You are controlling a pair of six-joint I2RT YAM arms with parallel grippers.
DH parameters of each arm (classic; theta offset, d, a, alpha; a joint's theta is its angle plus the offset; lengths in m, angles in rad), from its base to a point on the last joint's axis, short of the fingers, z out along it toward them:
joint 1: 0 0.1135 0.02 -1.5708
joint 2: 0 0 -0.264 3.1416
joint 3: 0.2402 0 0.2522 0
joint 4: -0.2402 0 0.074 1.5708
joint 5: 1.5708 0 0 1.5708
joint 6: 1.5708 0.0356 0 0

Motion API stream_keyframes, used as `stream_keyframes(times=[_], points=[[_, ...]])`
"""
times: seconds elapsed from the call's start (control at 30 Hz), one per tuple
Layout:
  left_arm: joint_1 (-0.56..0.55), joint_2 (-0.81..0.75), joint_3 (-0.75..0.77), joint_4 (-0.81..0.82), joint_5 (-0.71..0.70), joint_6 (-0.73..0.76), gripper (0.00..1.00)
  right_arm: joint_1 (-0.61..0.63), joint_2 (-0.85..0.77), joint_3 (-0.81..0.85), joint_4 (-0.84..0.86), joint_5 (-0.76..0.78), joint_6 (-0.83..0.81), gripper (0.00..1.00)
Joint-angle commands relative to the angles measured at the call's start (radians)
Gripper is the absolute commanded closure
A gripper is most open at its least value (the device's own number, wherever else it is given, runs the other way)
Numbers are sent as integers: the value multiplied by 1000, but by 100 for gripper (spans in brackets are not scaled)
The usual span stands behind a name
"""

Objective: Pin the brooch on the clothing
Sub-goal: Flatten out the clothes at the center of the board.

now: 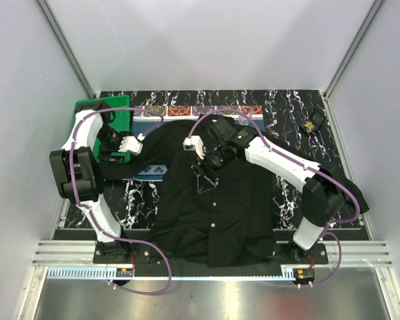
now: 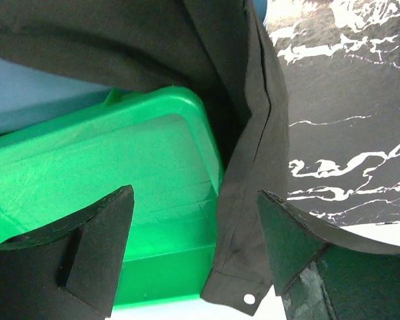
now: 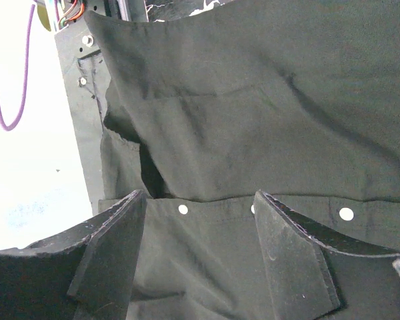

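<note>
Black shirt [image 1: 213,213] flat over the middle of the worktop [image 1: 293,110], collar toward the far edge, hem at the near edge, white buttons [image 3: 183,209] down the front. One sleeve out toward the far left corner, its cuff [image 2: 243,267] draped over the rim of a green tray [image 1: 100,110]; other sleeve out toward the right edge. Gold brooch [image 1: 313,123] near the far right corner, on the marbled worktop, apart from the shirt and well apart from both hands. Blue patterned mat [image 1: 187,110] along the far edge, partly under the collar.

Over the sleeve beside the tray, left hand [image 1: 141,137]: fingers [image 2: 100,247] spread wide, pinching nothing, cuff and its one white button [image 2: 249,299] below the gap, tray on one side, bare worktop on the other. Over the chest of the shirt, just below the collar, right hand [image 1: 205,176]: fingers [image 3: 113,253] spread as well, nothing between them, button strip running straight across beneath the tips. Cannot tell whether either hand touches the cloth.
</note>
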Motion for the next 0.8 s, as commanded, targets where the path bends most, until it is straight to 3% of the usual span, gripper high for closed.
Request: stream_keyframes(times=[0.0,0.2,0.37,0.67,0.7,0.77], points=[[-26,2,-45,-212,-11,-8,22,-11,-32,-8,-6,-20,-14,28],[-34,27,-110,-211,-69,-17,27,-15,-24,-8,-6,-27,-12,28],[-32,64,-38,-212,-83,-84,59,-15,-30,-12,-9,-30,-4,30],[-29,-44,-7,-211,-86,-173,62,-18,-46,-35,-9,-40,-9,30],[-29,-49,-4,-212,-91,-192,77,-18,-49,-35,-11,-41,-9,30],[-29,-63,-16,-212,-97,-224,97,-18,-52,-37,-11,-40,-10,30]])
